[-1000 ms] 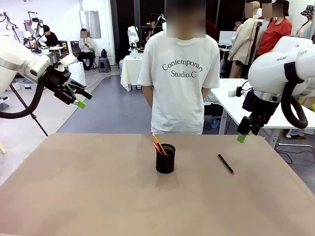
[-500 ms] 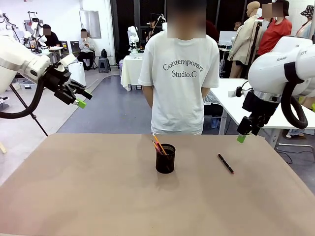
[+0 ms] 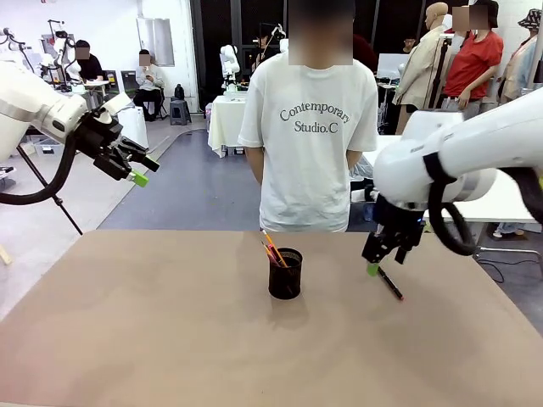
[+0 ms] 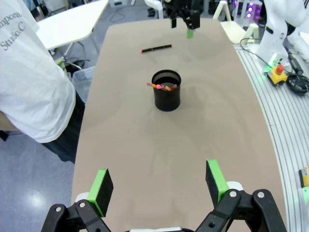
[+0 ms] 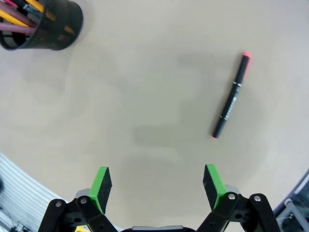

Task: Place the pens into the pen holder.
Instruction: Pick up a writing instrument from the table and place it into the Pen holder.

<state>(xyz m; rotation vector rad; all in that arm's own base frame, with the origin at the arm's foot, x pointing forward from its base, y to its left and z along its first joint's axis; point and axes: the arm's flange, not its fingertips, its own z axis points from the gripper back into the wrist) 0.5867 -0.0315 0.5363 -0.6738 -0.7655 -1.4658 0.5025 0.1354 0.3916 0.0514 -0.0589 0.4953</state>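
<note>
We've got the right gripper [image 3: 382, 263] down low over the table [image 3: 127, 322], jaws spread wide with nothing between them, hanging just above the far end of the black pen [image 3: 389, 282]. From its wrist camera that pen lies flat on the tabletop at about one o'clock of the green pads [image 5: 101, 183], clear of both. The pen holder [image 3: 285, 273] stands upright mid-table, at nine o'clock of the black pen, with the yellow-orange pencil [image 4: 154, 85] and the pinkish-brown pen [image 5: 19, 30] leaning inside. Up at ten o'clock we see the left gripper [image 3: 146, 170] hanging high, jaws apart and empty. A person [image 3: 310, 127] stands at twelve o'clock behind the table.
</note>
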